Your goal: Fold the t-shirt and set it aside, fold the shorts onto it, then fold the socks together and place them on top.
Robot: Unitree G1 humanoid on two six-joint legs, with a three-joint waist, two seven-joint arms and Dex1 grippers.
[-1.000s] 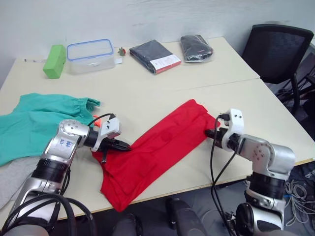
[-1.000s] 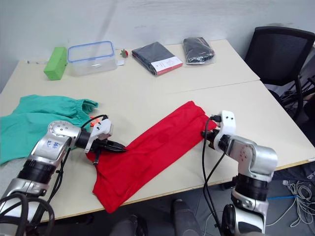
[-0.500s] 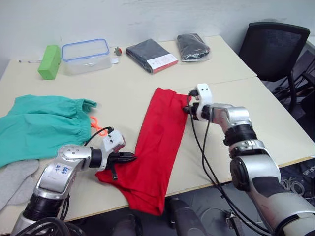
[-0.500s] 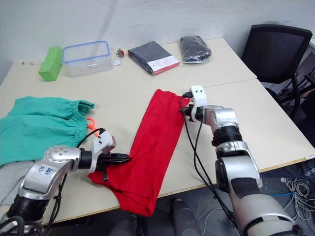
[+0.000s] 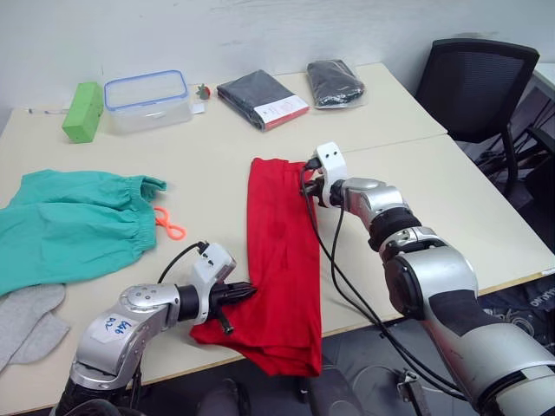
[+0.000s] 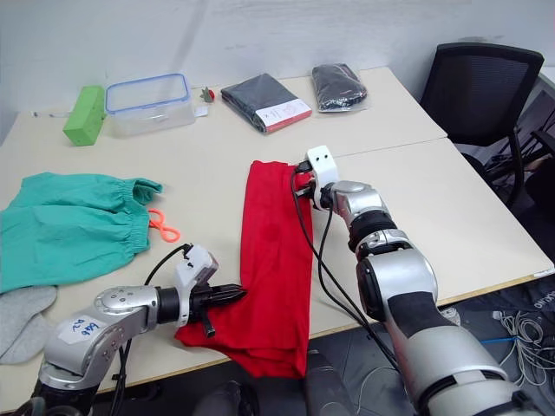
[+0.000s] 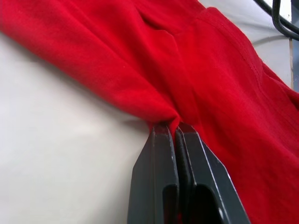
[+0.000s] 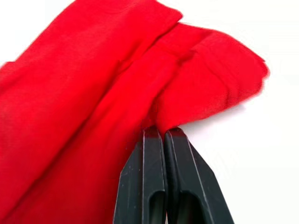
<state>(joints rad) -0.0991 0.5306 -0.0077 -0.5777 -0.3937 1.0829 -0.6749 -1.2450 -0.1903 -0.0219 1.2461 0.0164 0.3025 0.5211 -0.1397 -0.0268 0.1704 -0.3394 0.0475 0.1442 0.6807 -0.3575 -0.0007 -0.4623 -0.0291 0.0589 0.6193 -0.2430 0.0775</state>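
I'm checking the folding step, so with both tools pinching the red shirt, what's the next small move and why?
Probably open both tools, letting go of the t-shirt. Both are shut on its ends, it lies as a long narrow strip, and its near end hangs over the table edge.

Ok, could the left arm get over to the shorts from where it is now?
Probably not yet: the left gripper is shut on the t-shirt. The shorts lie close on its outer side with bare table between.

green block (image 5: 78, 111) far left | clear blue-rimmed box (image 5: 147, 98) beside it | two dark packaged garments (image 5: 262, 98), possibly clothing | black chair (image 5: 473, 87) right
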